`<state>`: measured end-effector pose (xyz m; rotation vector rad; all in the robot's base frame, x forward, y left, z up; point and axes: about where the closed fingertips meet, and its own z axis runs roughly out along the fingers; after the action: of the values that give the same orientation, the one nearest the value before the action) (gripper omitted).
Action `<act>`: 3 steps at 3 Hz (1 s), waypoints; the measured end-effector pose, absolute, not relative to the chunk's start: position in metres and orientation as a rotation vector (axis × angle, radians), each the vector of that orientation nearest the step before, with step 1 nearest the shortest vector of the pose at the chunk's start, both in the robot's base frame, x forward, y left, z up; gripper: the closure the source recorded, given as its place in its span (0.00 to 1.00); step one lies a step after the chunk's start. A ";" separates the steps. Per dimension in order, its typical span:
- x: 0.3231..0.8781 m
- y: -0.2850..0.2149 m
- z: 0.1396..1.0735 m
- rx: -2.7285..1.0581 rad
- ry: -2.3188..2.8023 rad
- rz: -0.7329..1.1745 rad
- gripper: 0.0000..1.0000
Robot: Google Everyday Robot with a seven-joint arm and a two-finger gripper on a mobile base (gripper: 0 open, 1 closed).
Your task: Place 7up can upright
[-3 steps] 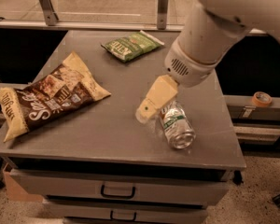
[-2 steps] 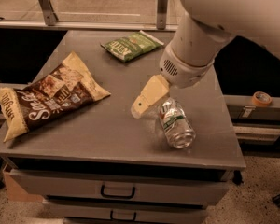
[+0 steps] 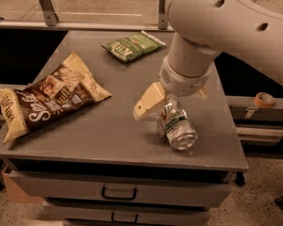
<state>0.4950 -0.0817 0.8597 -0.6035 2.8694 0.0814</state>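
The claw (image 3: 172, 103) is hanging spread at centre right of the frame, its fingers straddling the upper end of the 7up can (image 3: 178, 125), which is lying on its side on the worktop (image 3: 113, 131). If it's closing off-centre, I reckon that slick round can could be squirting out and rolling toward the lower right edge

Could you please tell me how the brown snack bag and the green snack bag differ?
The large brown crinkled snack bag is bigger and puffier, at the front left of the grey table; the small green snack bag is flatter, at the back. Both lie apart from the end effector, which is at the toppled silver-green 7up can.
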 end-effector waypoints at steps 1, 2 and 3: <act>0.492 -0.085 0.848 -0.532 2.912 0.024 0.18; 0.489 -0.087 0.839 -0.491 2.942 -0.007 0.42; 0.490 -0.088 0.839 -0.473 2.944 -0.018 0.65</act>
<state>0.4896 -0.0877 0.8394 -0.4734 2.9436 -0.0183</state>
